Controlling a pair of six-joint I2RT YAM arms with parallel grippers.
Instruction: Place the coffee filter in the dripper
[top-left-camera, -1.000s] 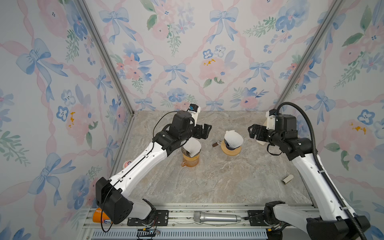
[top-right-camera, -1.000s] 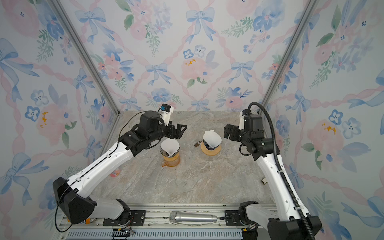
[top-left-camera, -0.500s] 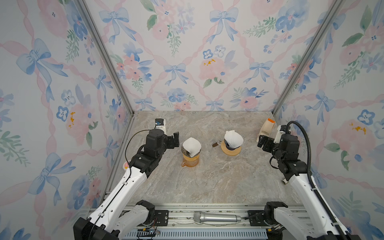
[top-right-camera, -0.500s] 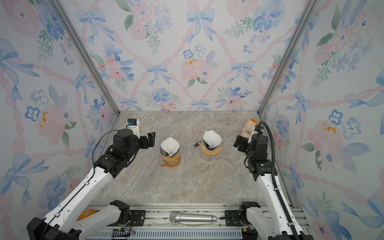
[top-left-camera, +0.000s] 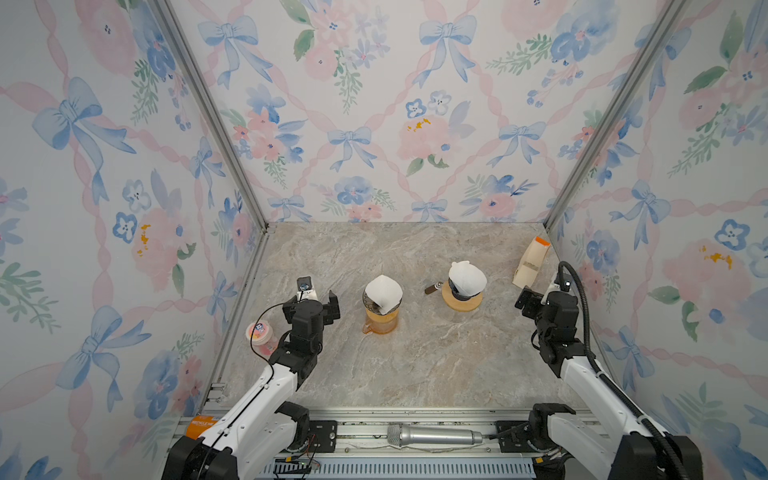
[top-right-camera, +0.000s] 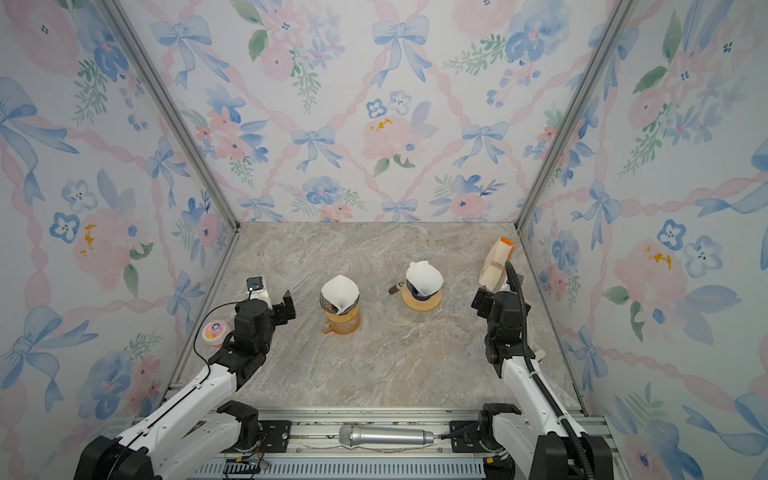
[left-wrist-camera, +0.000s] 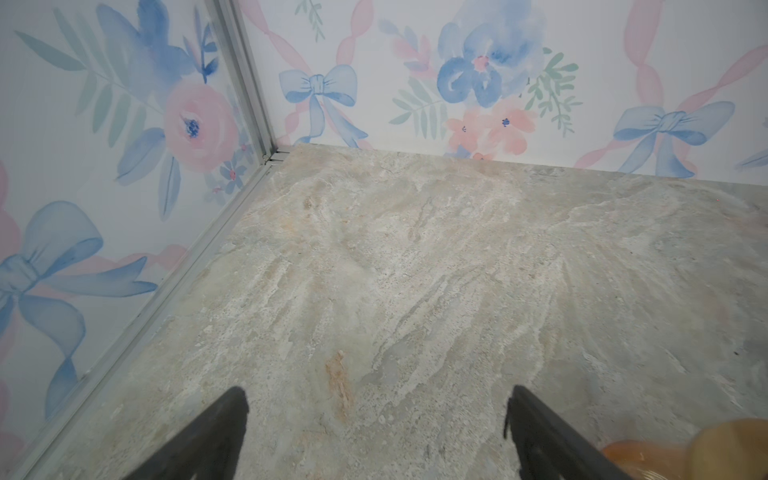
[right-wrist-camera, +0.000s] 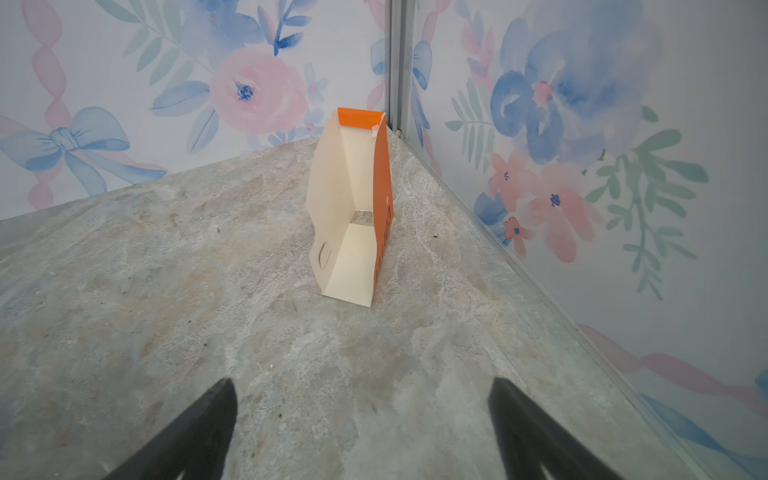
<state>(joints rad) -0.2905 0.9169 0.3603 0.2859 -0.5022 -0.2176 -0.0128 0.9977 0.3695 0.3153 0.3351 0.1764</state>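
White paper coffee filter (top-left-camera: 384, 291) sat in the dark dripper (top-left-camera: 371, 304) on the orange glass jug (top-left-camera: 381, 323); the job looked done. Left tool (left-wrist-camera: 378, 390) and right tool (right-wrist-camera: 361, 380) gaped wide, holding nothing.

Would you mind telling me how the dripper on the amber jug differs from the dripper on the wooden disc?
The jug dripper stands raised on the amber jug; the disc dripper sits low on the wooden disc. A brown handle sticks out beside the disc dripper; the jug dripper shows none. The jug dripper stands nearer the front. Both hold white paper filters.
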